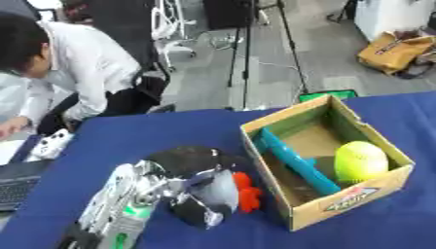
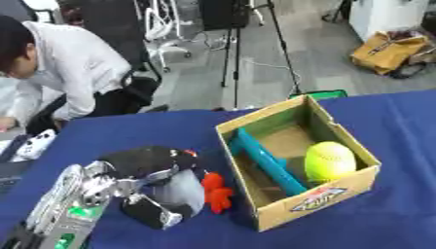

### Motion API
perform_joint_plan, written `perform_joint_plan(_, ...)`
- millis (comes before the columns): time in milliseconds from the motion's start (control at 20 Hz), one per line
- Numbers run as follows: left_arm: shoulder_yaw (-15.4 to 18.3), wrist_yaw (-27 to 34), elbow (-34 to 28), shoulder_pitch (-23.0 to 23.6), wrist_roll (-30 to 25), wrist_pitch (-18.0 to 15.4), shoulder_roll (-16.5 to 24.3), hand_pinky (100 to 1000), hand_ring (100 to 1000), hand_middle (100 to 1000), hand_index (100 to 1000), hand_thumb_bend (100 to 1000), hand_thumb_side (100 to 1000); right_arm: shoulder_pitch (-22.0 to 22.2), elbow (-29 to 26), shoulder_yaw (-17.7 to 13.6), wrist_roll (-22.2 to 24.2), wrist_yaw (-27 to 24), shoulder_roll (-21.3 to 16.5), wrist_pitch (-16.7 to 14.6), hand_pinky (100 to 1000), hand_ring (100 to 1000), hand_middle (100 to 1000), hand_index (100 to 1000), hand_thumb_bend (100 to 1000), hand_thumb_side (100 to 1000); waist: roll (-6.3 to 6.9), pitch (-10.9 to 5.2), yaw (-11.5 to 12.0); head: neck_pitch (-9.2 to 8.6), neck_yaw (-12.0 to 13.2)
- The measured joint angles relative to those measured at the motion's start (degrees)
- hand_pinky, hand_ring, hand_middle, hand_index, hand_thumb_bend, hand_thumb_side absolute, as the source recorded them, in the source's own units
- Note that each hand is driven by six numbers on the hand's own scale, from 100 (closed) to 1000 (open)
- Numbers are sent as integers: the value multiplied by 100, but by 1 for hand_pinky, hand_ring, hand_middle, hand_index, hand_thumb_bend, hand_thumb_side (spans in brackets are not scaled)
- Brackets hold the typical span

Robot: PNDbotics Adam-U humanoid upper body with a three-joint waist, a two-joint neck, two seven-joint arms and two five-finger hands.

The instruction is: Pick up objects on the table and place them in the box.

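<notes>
Box (image 1: 349,202) w/ yellow ball (image 1: 361,160), blue bar (image 1: 294,165)

Both views come from the robot's head, looking steeply down and forward over the blue cloth-covered table (image 1: 170,131), near enough that the silver-and-black left hand (image 1: 183,187) fills the near left. They share almost everything: the open brown cardboard box (image 2: 277,209) right of centre and the grey floor beyond. The right eye view shows everything shifted leftward.
</notes>
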Motion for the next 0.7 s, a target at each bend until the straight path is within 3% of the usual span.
perform_joint_plan(700, 2, 199, 204, -898, -1, 7, -157, 100, 290, 532, 1000, 113, 147, 4, 0, 1, -2, 0, -13, 5, 838, 827, 690, 697, 100, 745, 35, -38, -10, 3, -20)
